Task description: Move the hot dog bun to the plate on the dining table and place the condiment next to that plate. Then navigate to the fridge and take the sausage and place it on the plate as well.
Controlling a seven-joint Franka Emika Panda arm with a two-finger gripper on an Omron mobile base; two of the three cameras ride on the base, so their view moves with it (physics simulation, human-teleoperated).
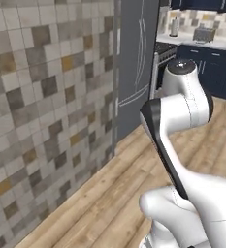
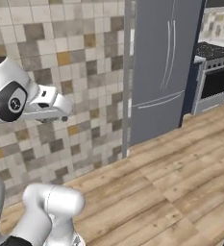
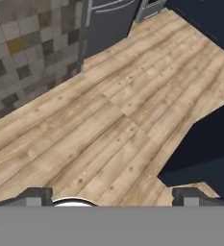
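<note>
Ahead, fridge (image 2: 164, 67) door shut; no lettering legible; claw (image 3: 112, 196) spread.

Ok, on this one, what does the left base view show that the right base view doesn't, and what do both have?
Left base view alone: a pale worktop over navy cabinets at the back, with a toaster and a paper towel roll on it.

Right base view alone: the gripper, held in front of the tiled wall with nothing in it, and the full front of the oven door.

Both: the fridge, closed, with its curved handles; the tiled wall beside it; the stove past the fridge; the wood floor.
</note>
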